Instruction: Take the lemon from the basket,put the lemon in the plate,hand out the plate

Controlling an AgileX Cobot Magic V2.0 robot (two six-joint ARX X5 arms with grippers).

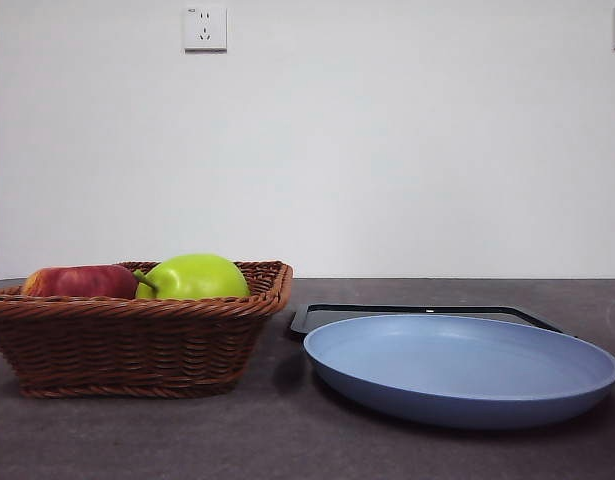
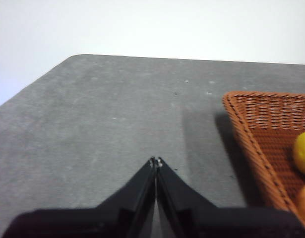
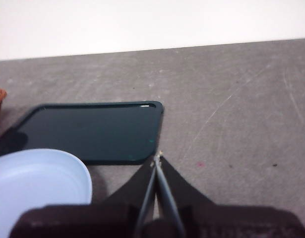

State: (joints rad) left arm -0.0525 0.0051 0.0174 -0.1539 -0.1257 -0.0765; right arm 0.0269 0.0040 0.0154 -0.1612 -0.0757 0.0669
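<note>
The brown wicker basket [image 1: 137, 335] stands at the left of the table; in the left wrist view one corner of the basket [image 2: 261, 129] shows. The lemon [image 2: 303, 152] lies inside it as a bright yellow curve at that picture's edge; in the front view it is hidden behind the basket wall. The light blue plate [image 1: 462, 365] sits to the right of the basket, and the right wrist view shows the plate [image 3: 38, 183] too. My left gripper [image 2: 155, 160] is shut and empty over bare table beside the basket. My right gripper [image 3: 156, 157] is shut and empty near the tray's corner.
A red apple [image 1: 79, 282] and a larger green stemmed fruit [image 1: 195, 277] rise above the basket rim. A flat black tray [image 3: 92, 131] lies just behind the plate. A white wall with a socket [image 1: 205, 28] backs the grey table.
</note>
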